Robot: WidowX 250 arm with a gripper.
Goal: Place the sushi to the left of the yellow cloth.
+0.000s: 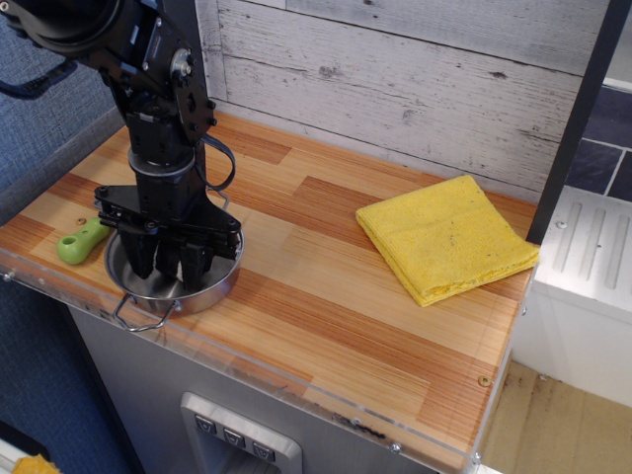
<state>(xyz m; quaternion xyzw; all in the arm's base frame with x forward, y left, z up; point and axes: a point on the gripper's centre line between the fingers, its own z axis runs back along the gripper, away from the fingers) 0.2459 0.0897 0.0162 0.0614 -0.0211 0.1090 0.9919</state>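
Note:
My gripper (pixel 168 272) points straight down into the steel pan (pixel 223 280) at the front left of the counter. Its dark fingers (pixel 195 262) stand apart, with their tips close to the pan floor. The sushi is partly hidden behind the fingers, and its white face barely shows. The yellow cloth (pixel 444 237) lies folded flat at the right of the counter, far from the gripper, with bare wood to its left.
A green spatula handle (pixel 79 242) lies just left of the pan. A plank wall runs along the back. A dark post (pixel 578 118) stands behind the cloth's right corner. The counter's front edge has a clear plastic lip (pixel 296 380).

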